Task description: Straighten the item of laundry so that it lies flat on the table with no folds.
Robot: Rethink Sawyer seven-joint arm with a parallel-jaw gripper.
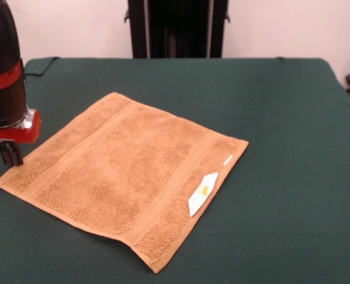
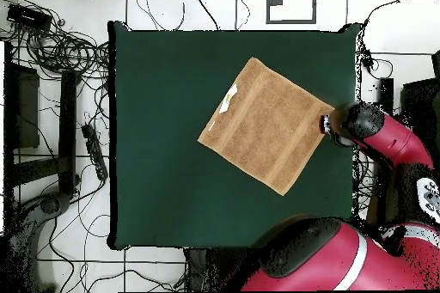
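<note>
Covering nearly the whole front view, the table (image 1: 293, 177) is a broad rectangle of dark green cloth, far larger than anything on it. From overhead the same green surface (image 2: 163, 161) sits among pale floor tiles with cables (image 2: 60, 45) tangled along one side.

Next in size is the red and black arm (image 2: 378, 135). In the overhead view it sweeps up from the bottom edge and bends over the table's right edge. In the front view only its lower end shows, at the left edge of the picture: a black body with a red band, ending in a red block.

The towel (image 1: 127, 171) lies left of the table's centre in the front view, turned so its corners point like a diamond. It is orange-tan terry, spread open, with woven border bands running along two opposite sides; the near edge looks slightly lifted or curled. Seen from above, the towel (image 2: 265, 125) sits right of centre, its right corner reaching the arm's end.

The gripper (image 1: 10, 155) hangs below the red block, its dark tips just at the towel's left corner. The fingers are together, but I cannot tell whether they touch the cloth.

Smallest is the white label (image 1: 201, 192), lying on the towel's right edge.
</note>
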